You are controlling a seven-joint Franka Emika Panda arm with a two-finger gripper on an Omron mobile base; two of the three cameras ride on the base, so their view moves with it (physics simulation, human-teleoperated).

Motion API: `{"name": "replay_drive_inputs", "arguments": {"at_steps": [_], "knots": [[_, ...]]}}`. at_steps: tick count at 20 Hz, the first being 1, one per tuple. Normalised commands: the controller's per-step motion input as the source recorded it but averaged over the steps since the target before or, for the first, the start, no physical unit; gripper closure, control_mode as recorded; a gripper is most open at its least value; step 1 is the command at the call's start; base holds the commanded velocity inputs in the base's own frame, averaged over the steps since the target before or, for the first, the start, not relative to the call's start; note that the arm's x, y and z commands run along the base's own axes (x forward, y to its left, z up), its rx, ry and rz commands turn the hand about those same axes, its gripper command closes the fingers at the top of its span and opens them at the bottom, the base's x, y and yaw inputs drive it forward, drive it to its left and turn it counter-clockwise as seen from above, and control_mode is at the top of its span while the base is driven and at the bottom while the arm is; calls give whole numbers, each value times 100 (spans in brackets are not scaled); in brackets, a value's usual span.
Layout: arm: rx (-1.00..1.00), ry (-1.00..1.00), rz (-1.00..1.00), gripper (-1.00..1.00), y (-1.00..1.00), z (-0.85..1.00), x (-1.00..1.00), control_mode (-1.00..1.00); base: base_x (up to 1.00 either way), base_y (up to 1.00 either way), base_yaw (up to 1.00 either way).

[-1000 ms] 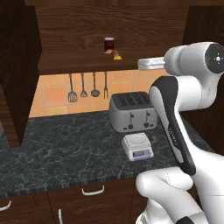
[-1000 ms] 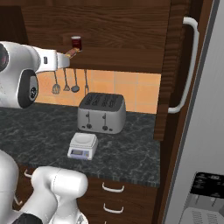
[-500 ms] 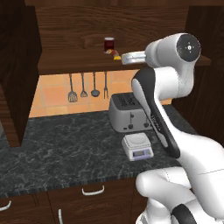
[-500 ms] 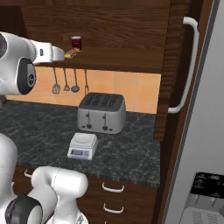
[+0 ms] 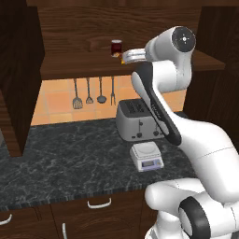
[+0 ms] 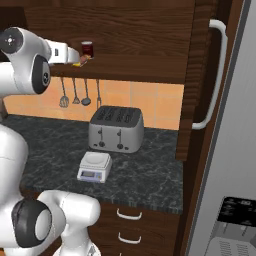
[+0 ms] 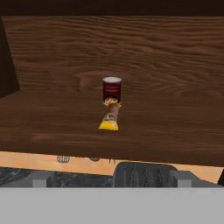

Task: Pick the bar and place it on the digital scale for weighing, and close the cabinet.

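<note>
Over the last second the arm has swung from the right side of the left base view toward the middle, bringing the gripper (image 5: 124,57) up to the shelf of the cabinet (image 5: 84,65), just beside the bar (image 5: 122,59).

Left base view: one bar lies on the open shelf in the upper middle, with one dark red jar (image 5: 116,47) right behind it. Four utensils (image 5: 93,91) hang under the shelf against the orange tiles. One grey toaster (image 5: 138,120) stands at centre on the dark counter (image 5: 60,163), and one digital scale (image 5: 146,156) sits just in front of it, its plate bare. The claw stands spread, holding nothing.

Right base view: the gripper (image 6: 76,58) reaches in from the upper left, its tip near the bar (image 6: 82,62) and the jar (image 6: 87,49) on the cabinet shelf (image 6: 125,65). One open cabinet door (image 6: 200,75) with one long silver handle (image 6: 212,75) fills the upper right. The toaster (image 6: 116,128) sits at centre, the scale (image 6: 94,166) below and left of it. Two curved drawer handles (image 6: 129,215) show at the bottom.

Hand view: the bar (image 7: 110,117) lies at centre on the wooden shelf (image 7: 175,122), pointing toward the jar (image 7: 111,90) and touching or nearly touching it. The two finger tips (image 7: 41,179) stand wide apart at the bottom, with the toaster (image 7: 142,175) between them below the shelf edge.
</note>
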Motion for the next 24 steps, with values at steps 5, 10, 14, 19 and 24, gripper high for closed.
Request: {"name": "replay_drive_inputs", "arguments": {"at_steps": [5, 10, 14, 19, 24], "knots": [[0, 7, 0, -100, 0, -18, 55, -100, 0, 0, 0], [0, 2, 0, -100, 7, -20, 55, -100, 0, 0, 0], [0, 0, 0, -100, 5, -18, 53, -100, 0, 0, 0], [0, 0, 0, -100, 3, -16, 55, -100, 0, 0, 0], [0, 5, 0, -100, 9, -2, 50, -100, 0, 0, 0]]}}
